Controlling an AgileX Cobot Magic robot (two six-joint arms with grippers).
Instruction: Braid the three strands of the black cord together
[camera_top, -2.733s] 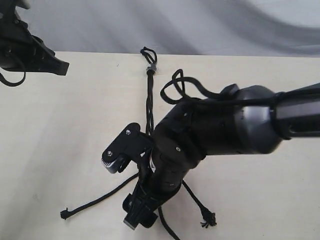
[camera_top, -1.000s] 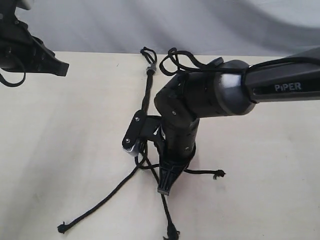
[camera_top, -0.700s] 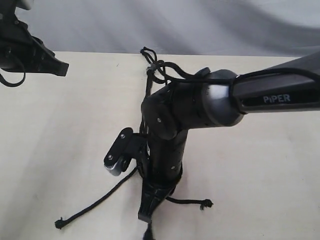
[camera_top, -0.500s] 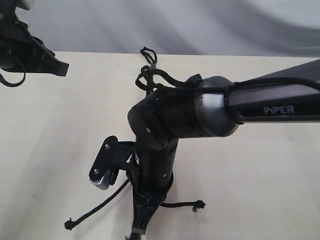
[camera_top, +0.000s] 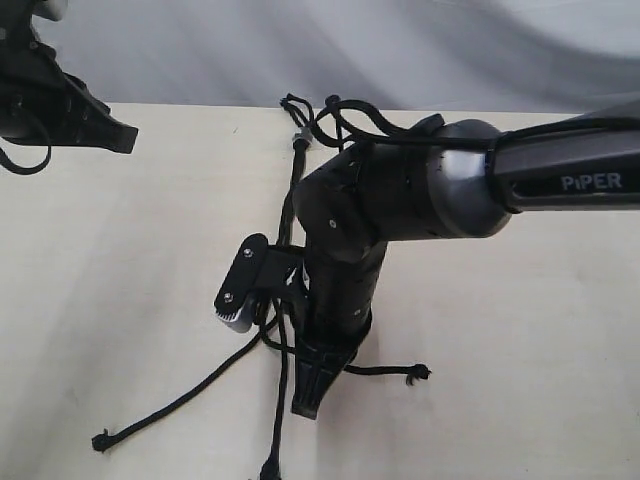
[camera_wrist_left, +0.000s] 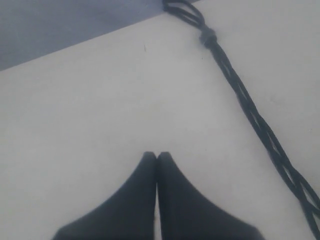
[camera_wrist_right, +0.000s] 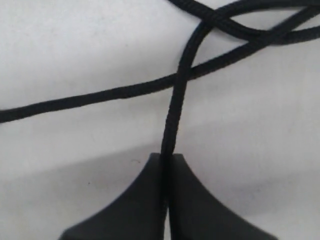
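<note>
The black cord's knot and small loop (camera_top: 298, 132) lie at the table's far edge, and a braided length (camera_top: 291, 200) runs from there toward my right arm. In the left wrist view the braided cord (camera_wrist_left: 250, 112) lies off to the side of my left gripper (camera_wrist_left: 157, 155), which is shut on nothing. My right gripper (camera_top: 306, 405) points down at the table, shut on one strand (camera_wrist_right: 172, 110). A second strand (camera_wrist_right: 100, 95) crosses under it. Three strands fan out: one to the left (camera_top: 160, 410), one toward the front (camera_top: 277, 410), one with its tip to the right (camera_top: 420, 373).
The pale table (camera_top: 520, 330) ends at a grey backdrop (camera_top: 400, 50) behind the knot. My left gripper (camera_top: 120, 135) hovers at the far left corner, away from the cord. The right arm's glossy cables (camera_top: 350, 120) loop near the knot.
My right gripper, now shut on its strand, swung toward the front left, then drew back from the front edge to the right. The left strand's tip slid further left.
</note>
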